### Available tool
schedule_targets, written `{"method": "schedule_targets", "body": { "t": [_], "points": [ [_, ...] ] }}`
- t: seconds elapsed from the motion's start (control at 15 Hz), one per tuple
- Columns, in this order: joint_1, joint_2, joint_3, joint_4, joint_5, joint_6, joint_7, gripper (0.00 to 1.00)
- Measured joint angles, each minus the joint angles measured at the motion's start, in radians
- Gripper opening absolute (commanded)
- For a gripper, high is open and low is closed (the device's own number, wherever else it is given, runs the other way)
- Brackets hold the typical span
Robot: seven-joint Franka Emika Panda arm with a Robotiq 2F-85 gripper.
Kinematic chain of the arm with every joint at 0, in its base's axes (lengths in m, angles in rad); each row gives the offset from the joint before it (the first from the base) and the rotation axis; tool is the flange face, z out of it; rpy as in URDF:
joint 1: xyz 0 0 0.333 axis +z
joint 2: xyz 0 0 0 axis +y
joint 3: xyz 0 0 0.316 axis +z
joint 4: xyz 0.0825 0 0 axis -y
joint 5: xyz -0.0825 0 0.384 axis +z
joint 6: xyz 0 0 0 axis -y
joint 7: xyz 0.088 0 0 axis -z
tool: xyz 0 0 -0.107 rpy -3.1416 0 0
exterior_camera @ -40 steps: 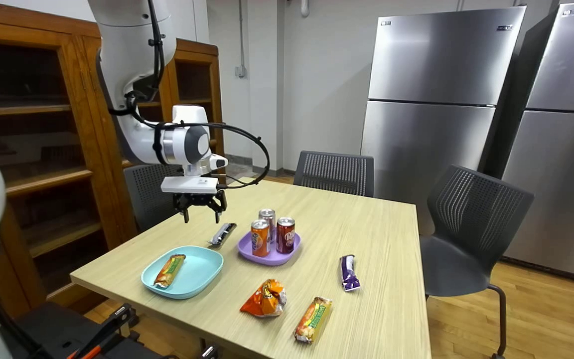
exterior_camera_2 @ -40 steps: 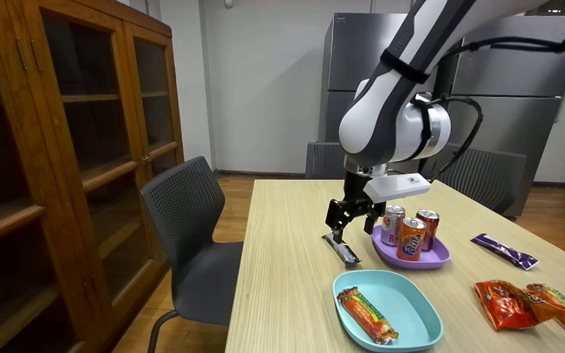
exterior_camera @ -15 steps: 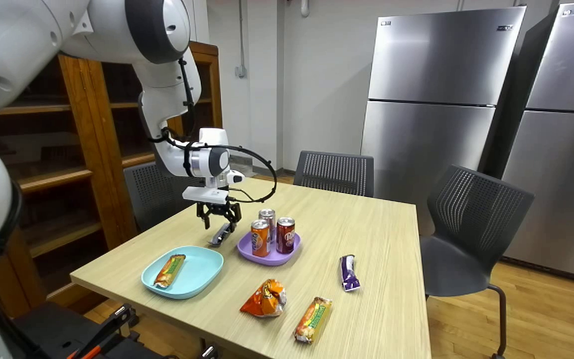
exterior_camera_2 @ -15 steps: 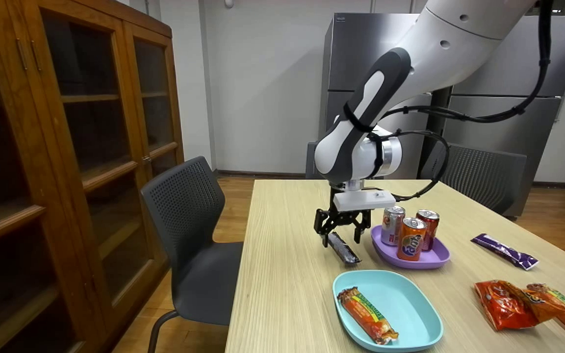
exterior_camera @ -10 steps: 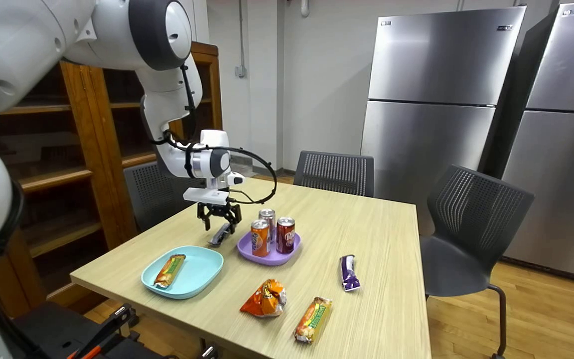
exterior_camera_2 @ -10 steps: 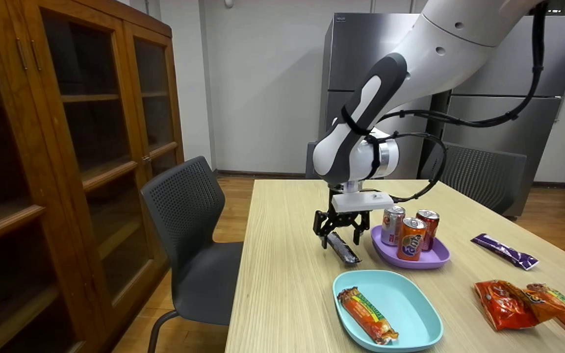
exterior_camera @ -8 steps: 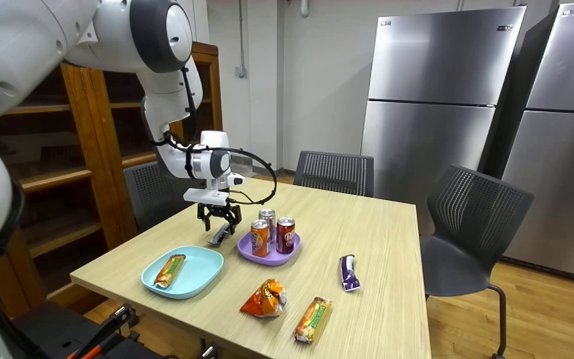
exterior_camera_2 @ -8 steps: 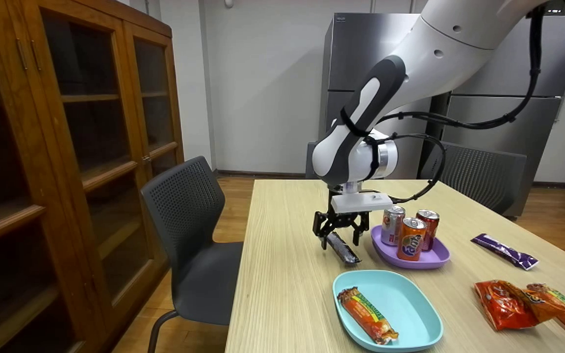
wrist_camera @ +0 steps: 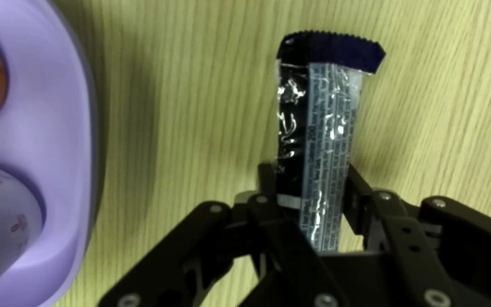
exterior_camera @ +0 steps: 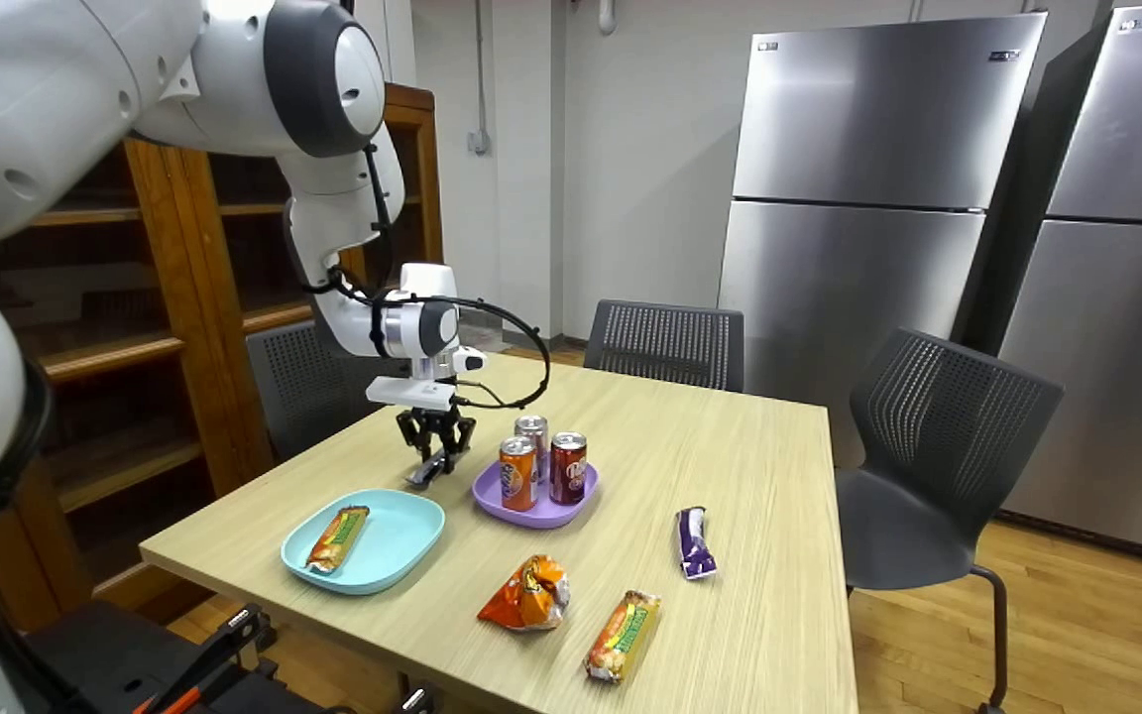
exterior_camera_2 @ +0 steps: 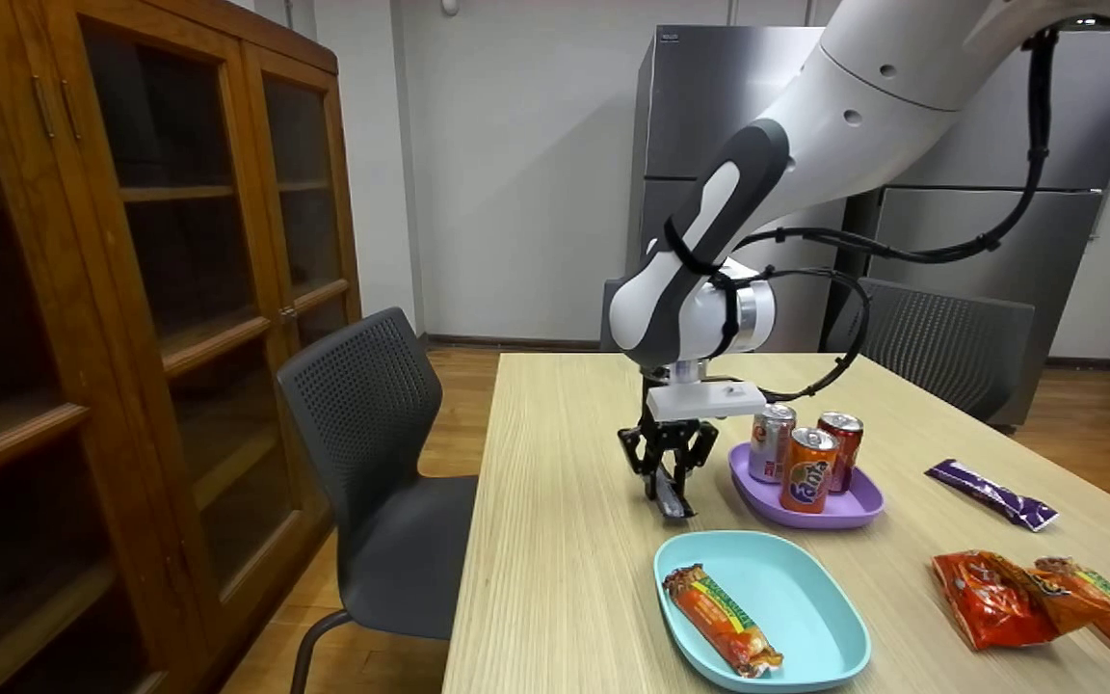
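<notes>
Flat on the table (exterior_camera: 730,446) lies a bar in a dark wrapper (wrist_camera: 326,111) with a pale printed strip. My gripper (wrist_camera: 309,181) is closing on it, one finger at each long side, in the wrist view. The bar's near end is hidden behind the gripper there. In both exterior views the gripper (exterior_camera: 437,464) (exterior_camera_2: 666,490) is low over the table, the bar (exterior_camera_2: 673,503) poking out below it. Beside it stands a purple plate (wrist_camera: 66,106) with an orange can (exterior_camera: 518,476), a dark red can (exterior_camera: 568,471) and a silver can (exterior_camera_2: 769,443).
Toward the table's front edge sits a turquoise plate (exterior_camera: 398,535) holding an orange-wrapped bar (exterior_camera: 338,540). An orange snack bag (exterior_camera: 528,595), a yellow-wrapped bar (exterior_camera: 623,637) and a purple-wrapped bar (exterior_camera: 695,543) lie farther along. Chairs (exterior_camera: 665,342) (exterior_camera_2: 372,414) stand round the table.
The arm came down from higher up to the dark-wrapped bar. Within the last half second the jaws began closing from wide apart onto its sides, and the bar turned slightly.
</notes>
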Motion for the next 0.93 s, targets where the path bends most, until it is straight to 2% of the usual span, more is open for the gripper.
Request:
{"method": "schedule_targets", "body": {
  "t": [0.13, 0.2, 0.6, 0.93],
  "points": [
    [0.001, 0.000, 0.000, 0.004, 0.000, 0.000, 0.000, 0.02],
    [0.001, 0.000, 0.000, 0.007, 0.000, 0.000, 0.000, 0.06],
    [0.001, -0.032, 0.008, 0.003, 0.000, 0.001, -0.001, 0.06],
    [-0.004, -0.129, 0.011, -0.108, 0.000, 0.006, -0.013, 0.06]
  ]
}}
